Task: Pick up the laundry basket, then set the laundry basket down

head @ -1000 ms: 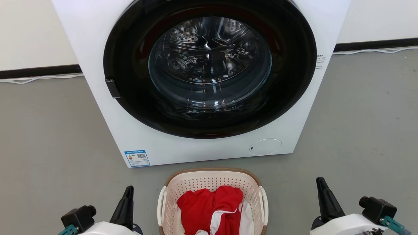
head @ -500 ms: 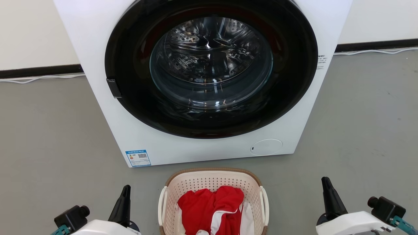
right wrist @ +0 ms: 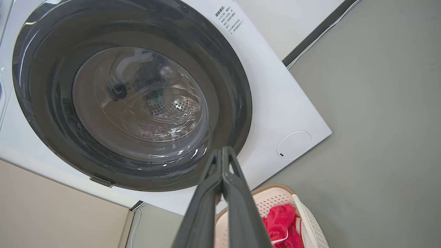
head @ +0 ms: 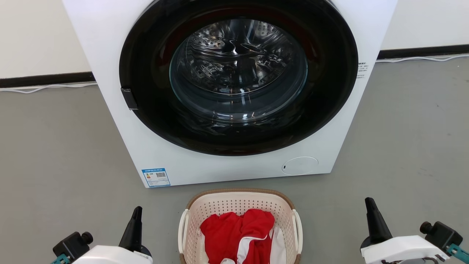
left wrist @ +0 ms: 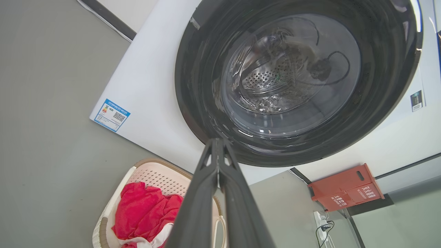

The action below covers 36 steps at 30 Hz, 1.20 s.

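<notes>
The laundry basket [head: 238, 205], cream perforated plastic with a brown rim and white side handles, stands on the grey floor at the bottom middle of the head view, holding red and white cloth [head: 238, 231]. My left gripper [head: 137, 209] is shut, to the basket's left and apart from it. My right gripper [head: 368, 201] is shut too, farther off on the right. The left wrist view shows the basket [left wrist: 151, 174] beside the closed left gripper [left wrist: 216, 141]. In the right wrist view the basket [right wrist: 272, 198] lies below the closed right gripper [right wrist: 224, 148].
A white front-loading washing machine [head: 146, 146] with a dark round door [head: 238, 73] stands right behind the basket. A red box [left wrist: 348, 186] and a power strip [left wrist: 322, 225] sit by the wall in the left wrist view. Grey floor spreads on both sides.
Both grippers have drifted outward, the left one further left, the right one further right. The head view has shifted slightly. The basket stays put.
</notes>
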Available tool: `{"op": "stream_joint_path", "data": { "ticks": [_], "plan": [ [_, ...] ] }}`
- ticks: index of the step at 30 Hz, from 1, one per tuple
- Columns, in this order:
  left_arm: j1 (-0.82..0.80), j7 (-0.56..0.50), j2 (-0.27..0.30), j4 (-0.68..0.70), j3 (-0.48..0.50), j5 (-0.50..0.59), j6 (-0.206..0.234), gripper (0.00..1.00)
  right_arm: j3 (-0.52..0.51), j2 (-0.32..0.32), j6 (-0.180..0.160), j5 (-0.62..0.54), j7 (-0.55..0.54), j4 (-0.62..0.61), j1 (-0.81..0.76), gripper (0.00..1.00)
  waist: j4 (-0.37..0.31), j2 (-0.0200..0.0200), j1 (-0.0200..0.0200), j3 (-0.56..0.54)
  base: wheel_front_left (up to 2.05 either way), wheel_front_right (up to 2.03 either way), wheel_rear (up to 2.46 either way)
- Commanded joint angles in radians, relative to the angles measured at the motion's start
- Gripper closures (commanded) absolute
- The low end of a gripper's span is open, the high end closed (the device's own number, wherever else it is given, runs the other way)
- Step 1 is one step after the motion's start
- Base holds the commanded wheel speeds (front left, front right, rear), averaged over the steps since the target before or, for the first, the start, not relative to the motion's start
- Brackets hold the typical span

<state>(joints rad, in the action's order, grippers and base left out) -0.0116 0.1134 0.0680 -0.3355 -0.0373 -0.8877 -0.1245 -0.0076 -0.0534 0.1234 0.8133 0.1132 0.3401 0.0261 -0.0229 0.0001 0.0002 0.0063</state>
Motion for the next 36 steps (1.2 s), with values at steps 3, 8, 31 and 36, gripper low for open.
{"op": "stream_joint_path", "data": {
  "ticks": [3, 8, 31, 36],
  "plan": [
    [-0.056, -0.014, 0.005, 0.033, 0.024, -0.05, -0.003, 1.0, -0.005, -0.004, 0.003, 0.054, -0.019, -0.032, 0.051, 1.0, 0.001, -0.0001, -0.0001, 0.0, 0.0, 0.0, 0.0],
    [-0.059, -0.029, 0.003, 0.037, 0.033, -0.096, -0.003, 1.0, -0.012, -0.003, 0.003, 0.105, -0.033, -0.037, 0.053, 1.0, 0.003, -0.0001, -0.0001, 0.0, 0.0, 0.0, 0.0],
    [-0.071, -0.097, -0.004, 0.055, 0.074, -0.309, -0.004, 1.0, -0.044, -0.001, 0.005, 0.34, -0.099, -0.057, 0.063, 1.0, 0.01, -0.0001, -0.0001, -0.001, 0.0, 0.0, 0.0],
    [-0.074, -0.111, -0.005, 0.059, 0.083, -0.355, -0.004, 1.0, -0.052, -0.001, 0.005, 0.392, -0.114, -0.061, 0.065, 1.0, 0.011, -0.0001, -0.0001, -0.002, 0.0, 0.0, 0.0]
  ]
}}
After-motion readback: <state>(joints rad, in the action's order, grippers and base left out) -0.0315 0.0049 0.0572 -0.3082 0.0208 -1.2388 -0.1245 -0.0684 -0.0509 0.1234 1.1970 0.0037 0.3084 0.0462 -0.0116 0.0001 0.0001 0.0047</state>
